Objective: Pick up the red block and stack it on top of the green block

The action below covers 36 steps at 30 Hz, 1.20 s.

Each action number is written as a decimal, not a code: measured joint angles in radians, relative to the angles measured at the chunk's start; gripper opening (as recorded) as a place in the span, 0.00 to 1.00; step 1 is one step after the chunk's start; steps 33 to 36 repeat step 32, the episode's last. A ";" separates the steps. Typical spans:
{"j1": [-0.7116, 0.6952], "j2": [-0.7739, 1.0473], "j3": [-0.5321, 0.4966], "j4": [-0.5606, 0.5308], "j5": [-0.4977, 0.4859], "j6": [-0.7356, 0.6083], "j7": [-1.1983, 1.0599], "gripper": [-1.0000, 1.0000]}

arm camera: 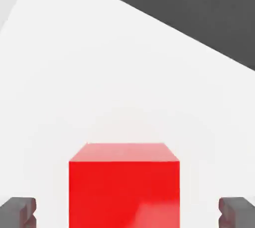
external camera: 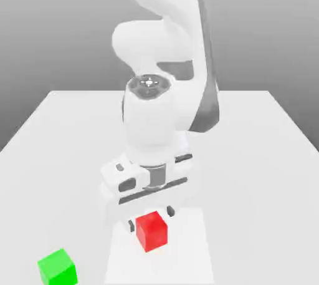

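Picking comes first: the open tool (arm camera: 127, 213) straddles the red block (arm camera: 124, 192), so lower if needed, then close.

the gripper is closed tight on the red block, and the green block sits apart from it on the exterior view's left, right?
The gripper is not closed on the red block: the hand view shows its fingers open, with a gap on each side of the block. The green block does sit apart, on the exterior view's left.
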<state>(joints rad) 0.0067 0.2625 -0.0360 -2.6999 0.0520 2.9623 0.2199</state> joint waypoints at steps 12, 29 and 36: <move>-0.001 -0.159 -0.007 -0.023 -0.034 -0.136 0.025 0.00; -0.171 0.097 -0.153 0.376 0.097 -0.290 0.374 1.00; -0.171 0.097 -0.153 0.376 0.097 -0.290 0.374 1.00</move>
